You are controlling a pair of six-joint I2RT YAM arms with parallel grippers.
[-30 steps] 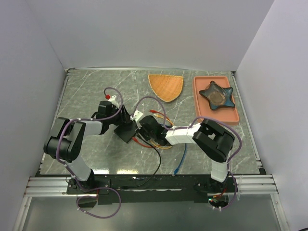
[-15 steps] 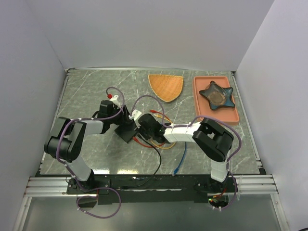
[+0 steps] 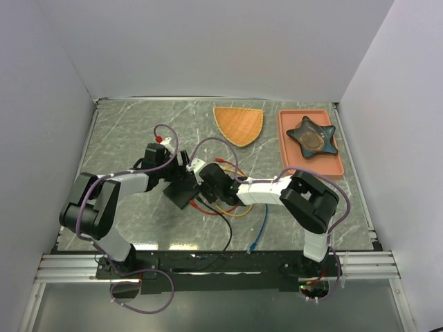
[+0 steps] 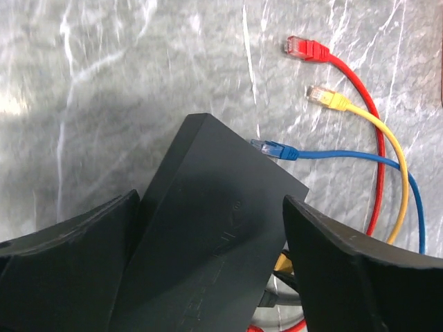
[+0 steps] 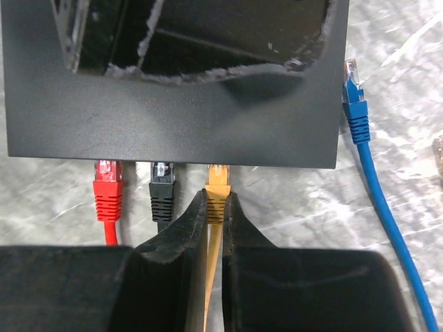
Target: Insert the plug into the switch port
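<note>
The flat black switch box (image 3: 183, 190) lies mid-table, between the open fingers of my left gripper (image 3: 178, 181); in the left wrist view the box (image 4: 208, 242) fills the gap between both jaws. My right gripper (image 5: 217, 207) is shut on a yellow plug (image 5: 217, 190), whose tip is at the box's long edge (image 5: 173, 149), in or at a port. A red plug (image 5: 108, 190) and a black plug (image 5: 162, 188) sit in ports to its left. In the top view the right gripper (image 3: 205, 188) is against the box's right side.
A loose blue plug (image 5: 354, 93) lies by the box's right end. Free red (image 4: 304, 48), yellow (image 4: 324, 97) and blue (image 4: 273, 149) cable ends lie beyond the box. An orange fan-shaped mat (image 3: 239, 124) and a pink tray (image 3: 291, 155) holding a star-shaped dish (image 3: 312, 136) are at the back.
The right gripper has moved left, closer to the box, with the yellow plug. The left gripper shifted slightly to the right and the box slightly towards the front.
</note>
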